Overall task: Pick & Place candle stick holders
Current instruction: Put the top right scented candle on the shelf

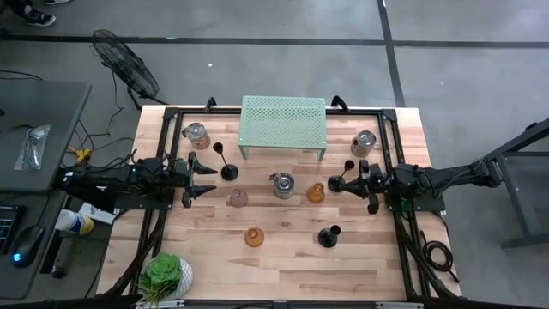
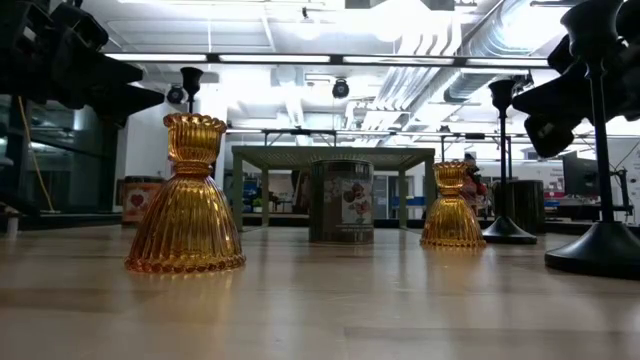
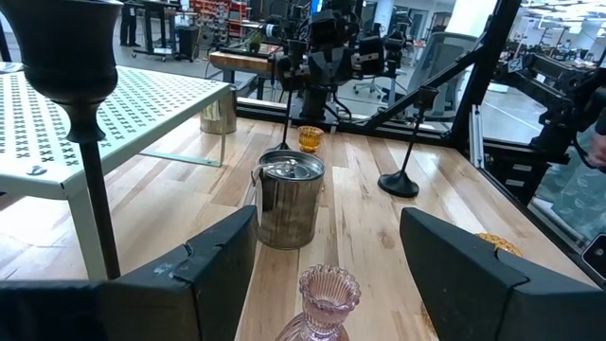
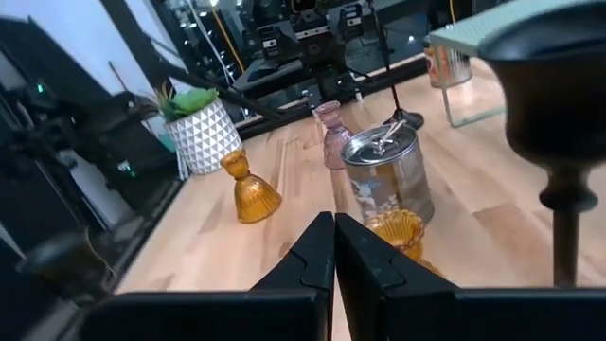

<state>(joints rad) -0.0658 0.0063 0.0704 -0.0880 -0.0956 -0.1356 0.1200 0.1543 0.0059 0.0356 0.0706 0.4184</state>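
Observation:
My left gripper (image 1: 212, 179) is open, with the pink glass holder (image 1: 238, 198) standing just beyond its fingertips; in the left wrist view the pink holder (image 3: 327, 301) shows between the spread fingers. My right gripper (image 1: 334, 184) is shut and empty, close to an amber holder (image 1: 316, 193) and apart from it (image 4: 398, 230). A second amber holder (image 1: 254, 237) stands nearer the front. Three black holders stand on their round bases: one by the left gripper (image 1: 227, 170), one beside the right gripper (image 1: 349, 165), and one at the front right (image 1: 328, 236).
A pale green perforated rack (image 1: 284, 122) stands at the far middle. Three tins stand on the table, one at the far left (image 1: 196, 133), one in the middle (image 1: 284, 184) and one at the far right (image 1: 364, 143). A potted plant (image 1: 165, 276) sits at the near left corner.

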